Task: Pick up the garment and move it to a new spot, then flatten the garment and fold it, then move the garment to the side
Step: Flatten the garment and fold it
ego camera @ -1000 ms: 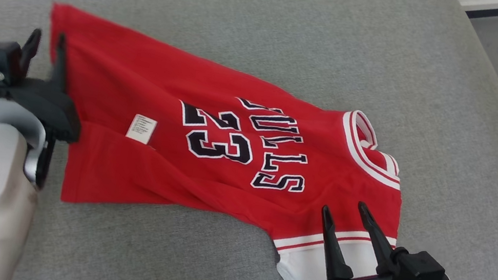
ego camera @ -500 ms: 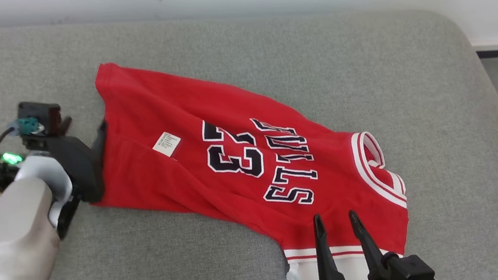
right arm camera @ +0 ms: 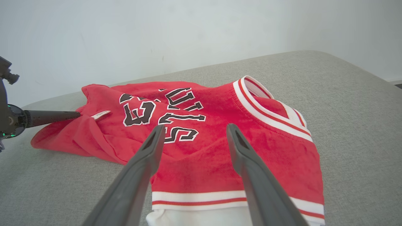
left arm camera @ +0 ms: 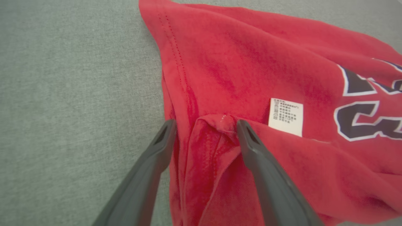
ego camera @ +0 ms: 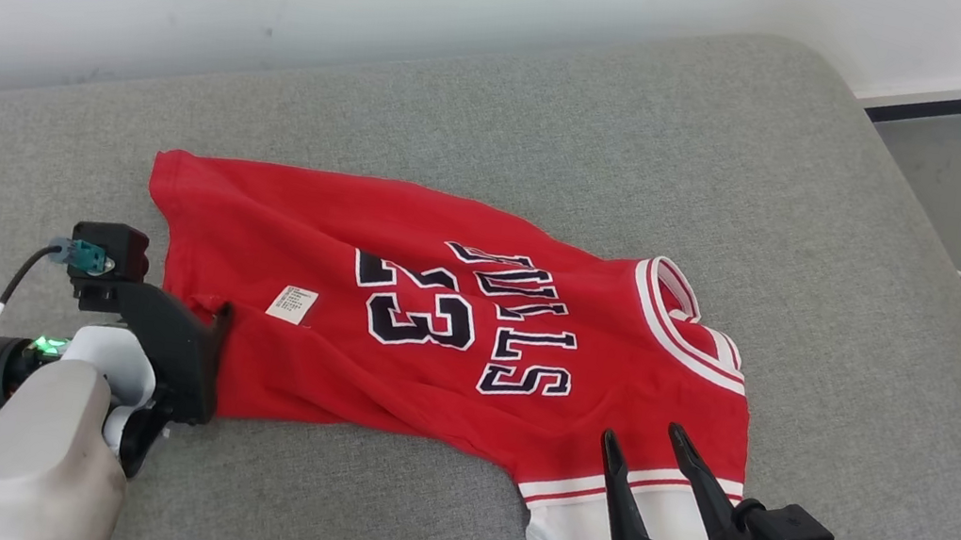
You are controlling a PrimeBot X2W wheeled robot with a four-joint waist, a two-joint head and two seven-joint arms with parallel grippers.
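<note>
Garment [ego camera: 315, 360] is judged soft and limp, best pinched at its hem; left tool [left arm camera: 206, 124] and right tool [ego camera: 642, 433] are spread wide, empty.

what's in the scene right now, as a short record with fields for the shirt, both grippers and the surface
surface: grey cushion
garment: red shirt, laid out but wrinkled, number and lettering face up
label: white tag showing near the hem
left gripper: open, fingers either side of a bunched fold at the hem
right gripper: open, over the white-striped edge, holding nothing
fold: not yet done
</note>
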